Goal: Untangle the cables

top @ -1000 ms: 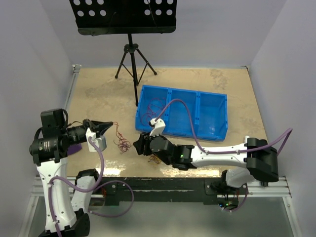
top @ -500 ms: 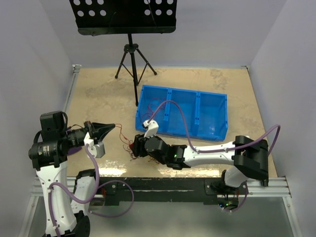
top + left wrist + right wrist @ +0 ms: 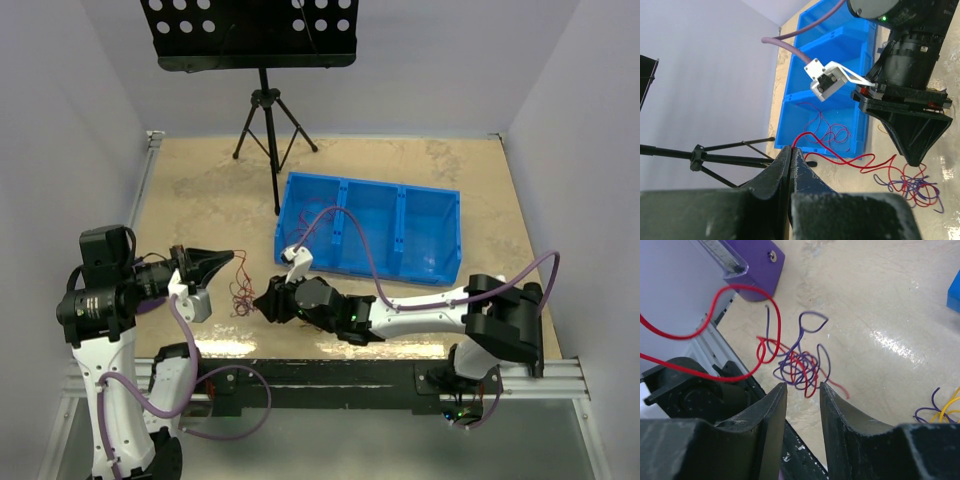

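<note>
Cables hang as a loose knot of red and purple wire above the worktop, just ahead of the right end effector. Its fingers stand a little apart with nothing between them, tips pointed nearly level at the knot. The left end effector is raised off the worktop, fingers pressed together on a red strand that leaves its tips and trails down into the knot. A few yellow and purple strands rest on the worktop off to one side of the right end effector. A blue bin sits just beyond the right end effector, with thin red wire in the end compartment nearest it. A purple block lies past the knot from the right end effector.
</note>
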Controlling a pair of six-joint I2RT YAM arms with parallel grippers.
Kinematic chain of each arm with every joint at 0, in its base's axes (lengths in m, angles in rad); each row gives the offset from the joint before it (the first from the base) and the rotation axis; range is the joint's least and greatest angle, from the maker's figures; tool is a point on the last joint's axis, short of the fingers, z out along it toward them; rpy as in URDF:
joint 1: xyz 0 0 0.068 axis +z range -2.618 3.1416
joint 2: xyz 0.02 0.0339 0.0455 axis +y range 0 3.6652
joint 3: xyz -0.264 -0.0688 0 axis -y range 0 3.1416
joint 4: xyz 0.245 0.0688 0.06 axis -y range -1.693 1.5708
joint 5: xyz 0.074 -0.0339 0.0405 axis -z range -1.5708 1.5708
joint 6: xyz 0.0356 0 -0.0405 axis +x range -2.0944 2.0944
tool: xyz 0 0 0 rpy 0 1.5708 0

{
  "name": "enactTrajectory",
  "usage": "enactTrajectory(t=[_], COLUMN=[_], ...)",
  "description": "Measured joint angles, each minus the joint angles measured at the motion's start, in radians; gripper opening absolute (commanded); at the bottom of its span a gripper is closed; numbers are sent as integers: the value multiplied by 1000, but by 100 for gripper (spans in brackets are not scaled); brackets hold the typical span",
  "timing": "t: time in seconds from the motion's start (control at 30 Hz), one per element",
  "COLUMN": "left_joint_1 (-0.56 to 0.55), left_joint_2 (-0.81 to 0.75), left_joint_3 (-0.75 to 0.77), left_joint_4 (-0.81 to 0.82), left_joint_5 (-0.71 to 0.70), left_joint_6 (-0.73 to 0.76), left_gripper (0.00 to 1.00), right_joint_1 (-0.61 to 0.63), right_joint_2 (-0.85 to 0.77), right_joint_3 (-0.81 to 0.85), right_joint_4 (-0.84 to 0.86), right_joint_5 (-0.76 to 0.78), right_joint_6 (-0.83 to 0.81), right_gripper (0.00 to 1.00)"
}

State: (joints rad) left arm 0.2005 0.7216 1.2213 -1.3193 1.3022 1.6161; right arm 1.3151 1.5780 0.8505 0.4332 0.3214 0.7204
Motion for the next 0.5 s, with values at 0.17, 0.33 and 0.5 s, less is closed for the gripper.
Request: enactTrajectory(t=[0.17,0.33,0.5], left_joint_1=[-1,-6,-6], left_joint_2=[0,1,1], left_joint_3=[11,31,37], left_joint_4=[0,0,0], left_joint_5=[2,4,11], left_joint_6=[-1,-4,-8], left_gripper=[0,0,0], right_joint_1=[0,0,0], right_joint_2=[55,70,70], right_joint_3=[0,0,0], right_joint_4=[9,11,12], right_joint_5=[-8,-10,-6], right_joint_6=[0,0,1], right_gripper=[37,42,46])
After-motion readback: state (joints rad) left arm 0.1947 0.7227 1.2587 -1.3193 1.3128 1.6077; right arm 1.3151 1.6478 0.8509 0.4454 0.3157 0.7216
